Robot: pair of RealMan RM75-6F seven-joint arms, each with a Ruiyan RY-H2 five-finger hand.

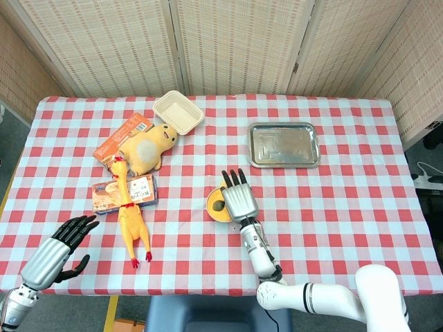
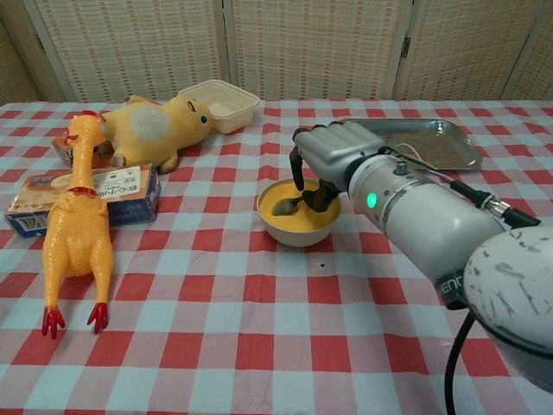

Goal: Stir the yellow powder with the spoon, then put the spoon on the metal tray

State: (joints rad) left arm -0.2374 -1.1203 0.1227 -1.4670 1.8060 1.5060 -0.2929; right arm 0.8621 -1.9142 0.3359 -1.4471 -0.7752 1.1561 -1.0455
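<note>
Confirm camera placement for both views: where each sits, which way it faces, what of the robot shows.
Head view: high above the near table edge, looking steeply down on the whole table; left hand and right hand with forearms show.
Chest view: low at the near edge, looking across toward the screens; only the right hand and arm show.
Shared: the right hand holding the spoon in the powder bowl, metal tray, rubber chicken.

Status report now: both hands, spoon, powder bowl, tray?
Right hand holds dark spoon, tip in yellow powder bowl. Left hand open, idle at table edge. Rectangular metal tray bare, path unobstructed.
</note>
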